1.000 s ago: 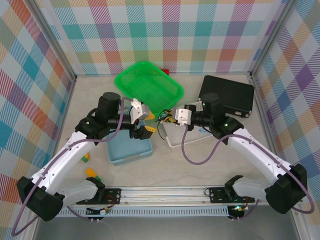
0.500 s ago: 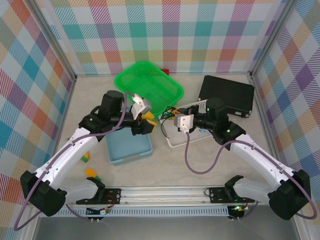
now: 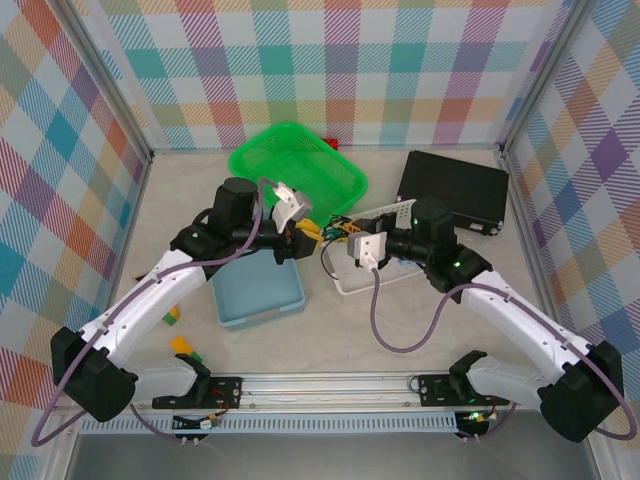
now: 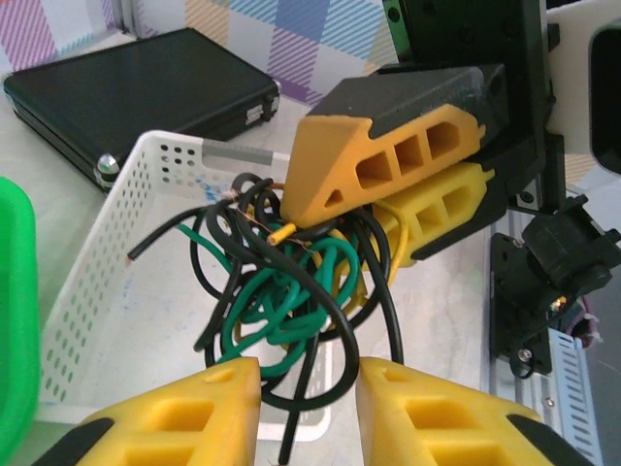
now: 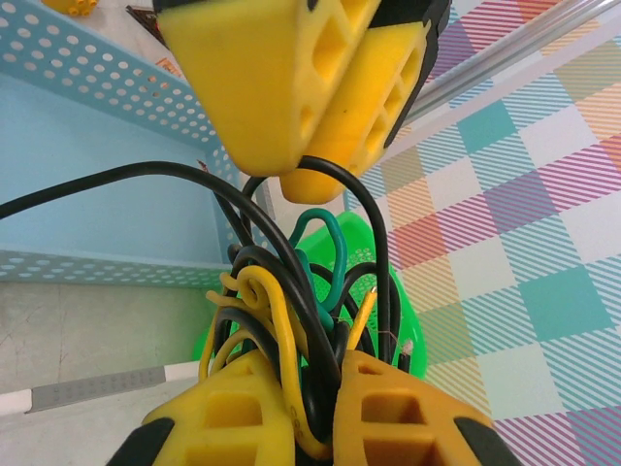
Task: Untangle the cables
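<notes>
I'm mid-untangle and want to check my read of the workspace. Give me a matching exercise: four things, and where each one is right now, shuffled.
Things:
1. cable knot
2. green basket
3. black case
4. blue tray

Places:
A. far right corner
B. nearest of the four, beside the left arm
C. clamped in the right gripper, held over the white perforated tray
D. far side, left of the case

Pairs: 1-C, 2-D, 3-A, 4-B

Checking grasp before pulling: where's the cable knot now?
Top view, centre: the cable knot is pinched in the right hand, above the left end of the white basket, left hand just beside it.
</notes>
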